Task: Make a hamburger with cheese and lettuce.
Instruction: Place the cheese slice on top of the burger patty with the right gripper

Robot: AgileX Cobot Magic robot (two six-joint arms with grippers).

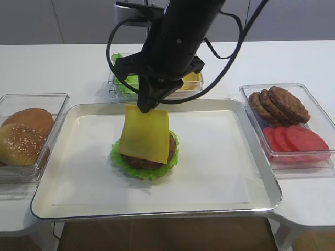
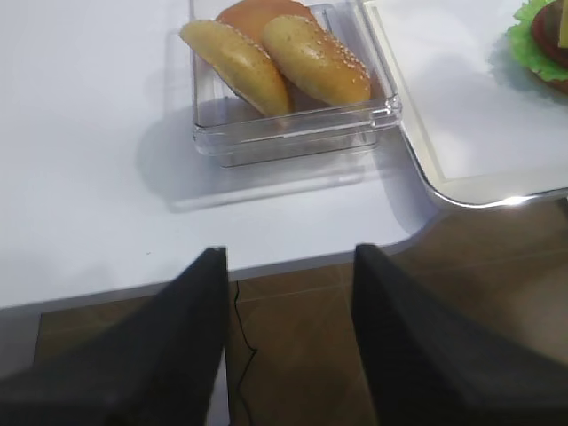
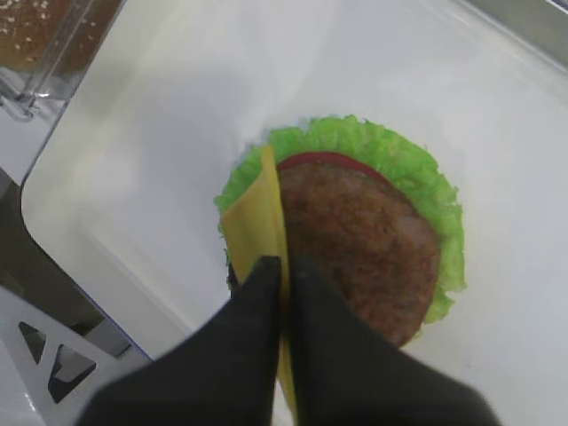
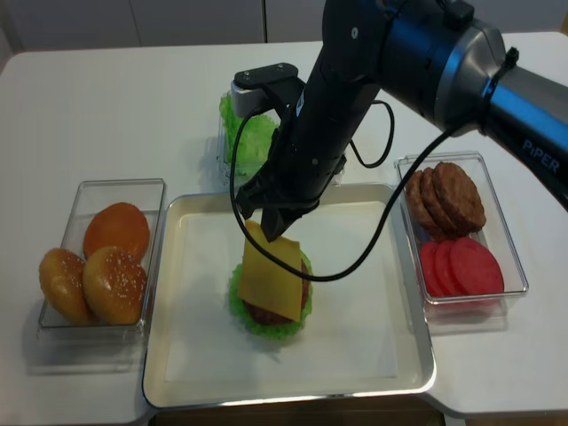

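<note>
Right black gripper (image 3: 286,271) clamped tight on top edge of thin yellow square cheese slice (image 1: 144,133), dangling against round brown patty on ruffled green lettuce leaf (image 1: 142,171). Left black gripper (image 2: 288,266) spread wide, holding nothing.

1. The right gripper (image 1: 149,107) is hanging over the tray (image 1: 220,180), pinching the cheese (image 1: 144,135), which is hanging over the hamburger (image 1: 144,157) and blocking the way down onto it.
2. The tray floor right of the hamburger is lying bare, leaving room to pass.
3. The bun box (image 1: 26,137) is bordering the tray on the left, the patty and tomato box (image 1: 293,125) on the right.
4. The right arm (image 4: 355,98) and its cable (image 4: 359,257) are crossing the tray's back part.
5. The left gripper (image 2: 288,337) is standing open at the table edge, near the bun box.
</note>
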